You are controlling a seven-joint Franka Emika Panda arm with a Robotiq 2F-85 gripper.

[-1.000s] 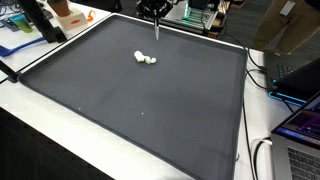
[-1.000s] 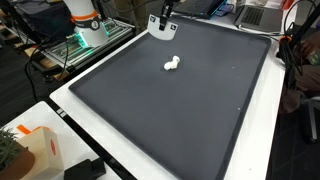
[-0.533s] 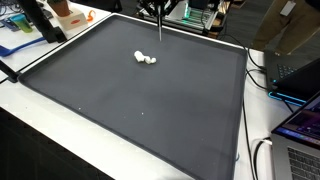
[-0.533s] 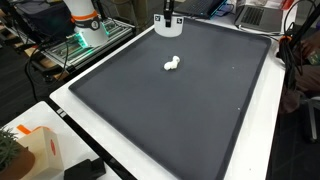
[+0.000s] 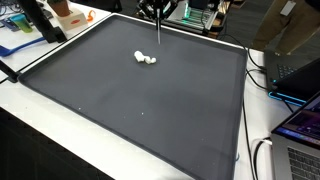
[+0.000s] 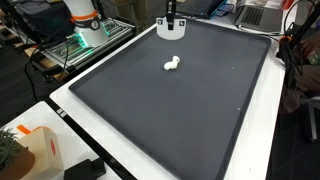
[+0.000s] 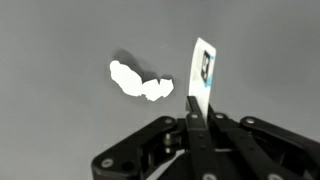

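Observation:
My gripper (image 7: 195, 105) is shut on a flat white scraper (image 7: 203, 72) with a blue mark, which points away from the jaws. In both exterior views the gripper (image 5: 156, 10) (image 6: 170, 12) hangs over the far edge of the black mat (image 5: 140, 100) (image 6: 180, 110), with the scraper (image 5: 158, 30) pointing down at it. A small white crumpled lump (image 5: 146, 59) (image 6: 172, 64) (image 7: 140, 80) lies on the mat, a short way from the scraper's tip and apart from it.
The mat lies on a white table (image 5: 40, 140). Laptops and cables (image 5: 295, 110) crowd one side. An orange-and-white object (image 6: 35, 150) stands at a table corner. The robot's base (image 6: 85, 20) and a green-lit rack stand behind the mat.
The gripper with the scraper has drifted slightly sideways along the mat's far edge. The white lump has not moved.

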